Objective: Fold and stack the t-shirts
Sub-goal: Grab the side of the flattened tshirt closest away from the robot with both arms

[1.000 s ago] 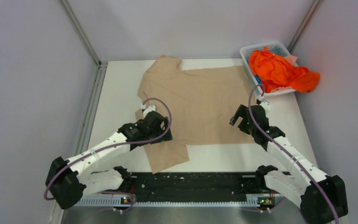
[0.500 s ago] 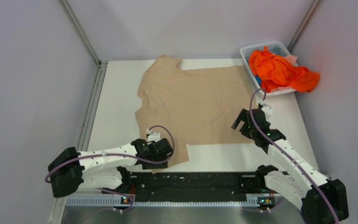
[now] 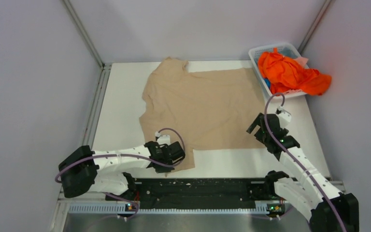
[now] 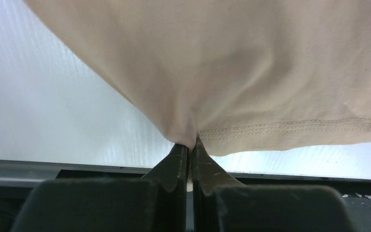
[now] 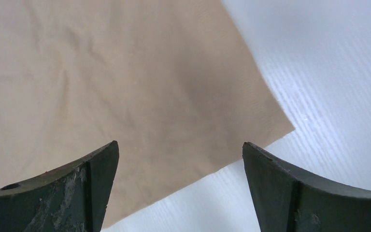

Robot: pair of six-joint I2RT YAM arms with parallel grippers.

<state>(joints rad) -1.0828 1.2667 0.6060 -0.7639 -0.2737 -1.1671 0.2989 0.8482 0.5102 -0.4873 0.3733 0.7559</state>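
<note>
Sliding toward the table's near edge since the earlier frame, the left gripper (image 4: 189, 145) sits at the near sleeve, while the right gripper (image 5: 178, 147) has drifted toward the cloth's right edge. The beige t-shirt (image 3: 200, 104) lies spread flat across the middle of the table (image 3: 121, 111). The left jaws are pinched tight on its stitched sleeve hem. The right jaws stand wide apart over its near right corner, seemingly just above it. An orange t-shirt (image 3: 290, 72) is heaped in the white basket (image 3: 258, 50) at the far right.

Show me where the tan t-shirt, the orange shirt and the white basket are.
tan t-shirt (image 3: 203, 104): top view, middle of its body.
orange shirt (image 3: 290, 72): top view, middle of the bunched cloth.
white basket (image 3: 258, 50): top view, its far left corner.
</note>
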